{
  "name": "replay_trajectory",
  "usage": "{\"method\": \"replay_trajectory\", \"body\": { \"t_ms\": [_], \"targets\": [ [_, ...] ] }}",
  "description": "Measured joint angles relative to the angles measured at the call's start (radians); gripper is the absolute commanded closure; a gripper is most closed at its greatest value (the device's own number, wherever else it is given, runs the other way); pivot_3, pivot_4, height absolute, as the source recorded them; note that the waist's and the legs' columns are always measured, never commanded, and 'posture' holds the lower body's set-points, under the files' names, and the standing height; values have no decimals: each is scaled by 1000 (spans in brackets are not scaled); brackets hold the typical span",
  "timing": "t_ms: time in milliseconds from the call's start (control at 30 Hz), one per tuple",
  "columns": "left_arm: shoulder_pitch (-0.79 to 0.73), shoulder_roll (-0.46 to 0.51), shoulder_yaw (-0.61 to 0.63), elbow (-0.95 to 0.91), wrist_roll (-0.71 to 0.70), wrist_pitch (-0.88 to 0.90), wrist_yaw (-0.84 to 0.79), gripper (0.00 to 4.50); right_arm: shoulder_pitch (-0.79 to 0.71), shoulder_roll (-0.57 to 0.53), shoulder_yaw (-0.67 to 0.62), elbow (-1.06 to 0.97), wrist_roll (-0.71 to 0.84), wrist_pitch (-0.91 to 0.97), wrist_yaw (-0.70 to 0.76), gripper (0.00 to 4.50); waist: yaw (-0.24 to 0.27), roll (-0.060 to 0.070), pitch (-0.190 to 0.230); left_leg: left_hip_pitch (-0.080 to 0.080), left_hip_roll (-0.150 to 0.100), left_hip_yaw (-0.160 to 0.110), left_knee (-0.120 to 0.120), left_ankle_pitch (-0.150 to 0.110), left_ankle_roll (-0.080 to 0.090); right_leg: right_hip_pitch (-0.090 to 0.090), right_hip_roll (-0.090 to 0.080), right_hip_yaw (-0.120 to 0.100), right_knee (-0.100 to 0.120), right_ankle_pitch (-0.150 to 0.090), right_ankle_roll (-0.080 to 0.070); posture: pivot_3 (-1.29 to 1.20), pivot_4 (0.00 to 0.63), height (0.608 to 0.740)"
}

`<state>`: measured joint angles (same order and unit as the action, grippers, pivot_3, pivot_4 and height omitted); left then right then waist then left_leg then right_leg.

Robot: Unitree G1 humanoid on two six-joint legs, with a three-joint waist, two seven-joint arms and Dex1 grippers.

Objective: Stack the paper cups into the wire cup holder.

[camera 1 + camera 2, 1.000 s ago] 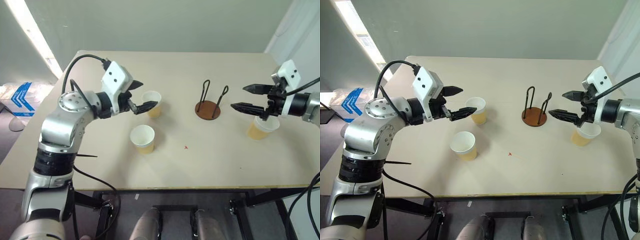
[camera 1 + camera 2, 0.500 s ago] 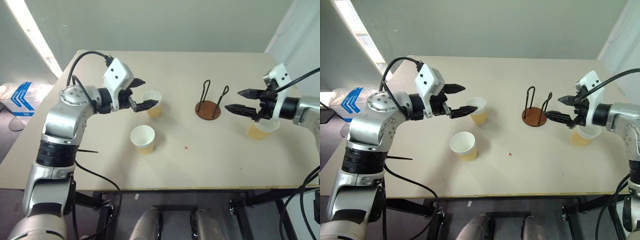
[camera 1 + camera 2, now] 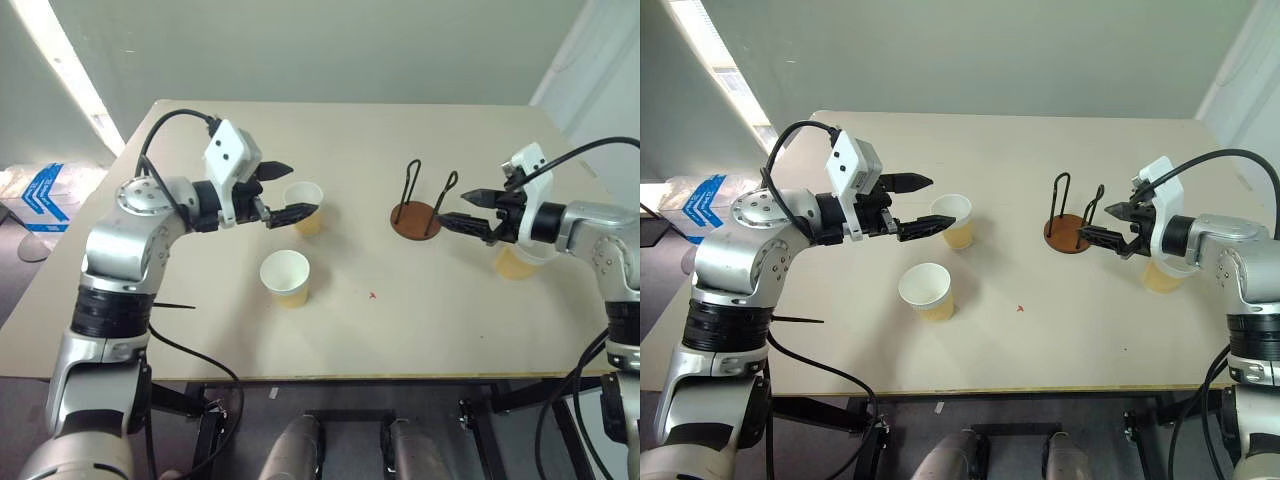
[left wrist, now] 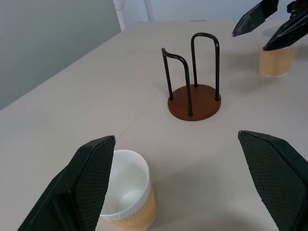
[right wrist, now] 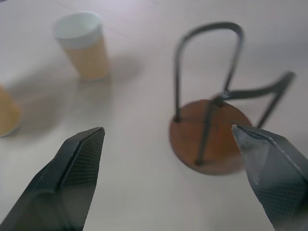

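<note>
Our right tool (image 3: 472,212), wide open and empty like the left tool (image 3: 283,193), had swung left off its paper cup (image 3: 517,262) toward the wire cup holder (image 3: 417,215), so no cup was yet grasped.

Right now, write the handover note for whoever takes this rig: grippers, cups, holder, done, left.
Left gripper: open, empty, fingers well above the table, not around the far-left paper cup.
Right gripper: open, empty, beside the wire cup holder, with the right paper cup behind it.
Near paper cup: upright on the table, untouched, in front of the far-left one.
Holder: upright mid-table, empty.
Done: nothing stacked.
Left: all three cups go into the holder; the far-left cup looks like the likely first pick.
</note>
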<state>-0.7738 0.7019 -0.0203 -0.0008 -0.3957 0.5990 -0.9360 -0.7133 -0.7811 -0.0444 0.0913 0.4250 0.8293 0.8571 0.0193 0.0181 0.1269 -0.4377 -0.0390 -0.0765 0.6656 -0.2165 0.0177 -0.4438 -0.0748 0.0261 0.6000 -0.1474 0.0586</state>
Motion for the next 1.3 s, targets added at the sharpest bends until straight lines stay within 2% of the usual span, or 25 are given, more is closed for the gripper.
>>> {"method": "replay_trajectory", "body": {
  "t_ms": [500,733,833,1167,1200,1300],
  "targets": [
    [1,-2,0,-8,6,0,5,0,-161,128,64,298,-136,-152,-9,21,-1,0,0,0,0,0,0,0,-1,-3,0,0,5,-1,-1,0,150,740],
    [2,-1,0,-18,8,0,5,0,-181,169,65,360,-160,-176,-6,21,-2,0,0,-1,0,0,0,-1,-2,-4,0,0,7,-2,-3,0,150,740],
    [3,0,0,-20,9,0,4,0,-182,186,65,371,-168,-179,-5,592,-2,0,0,-1,0,0,0,-1,-2,-5,0,0,8,-2,-3,0,150,740],
    [3,1,-1,-20,11,0,-3,0,-162,201,45,303,-146,-135,-8,4240,-2,0,0,-1,0,-1,0,-1,-3,-5,0,0,9,-2,-4,0,150,740],
    [3,1,-1,-20,11,0,-6,0,-149,201,37,271,-139,-121,-11,4485,-2,0,0,-1,0,-1,0,-1,-3,-5,0,0,9,-2,-4,0,150,740],
    [3,0,-3,-20,9,0,-23,0,-114,200,17,187,-112,-74,-15,4485,-2,0,0,-1,0,-1,0,-1,-3,-5,0,0,8,-2,-4,0,150,740]
  ]
}}
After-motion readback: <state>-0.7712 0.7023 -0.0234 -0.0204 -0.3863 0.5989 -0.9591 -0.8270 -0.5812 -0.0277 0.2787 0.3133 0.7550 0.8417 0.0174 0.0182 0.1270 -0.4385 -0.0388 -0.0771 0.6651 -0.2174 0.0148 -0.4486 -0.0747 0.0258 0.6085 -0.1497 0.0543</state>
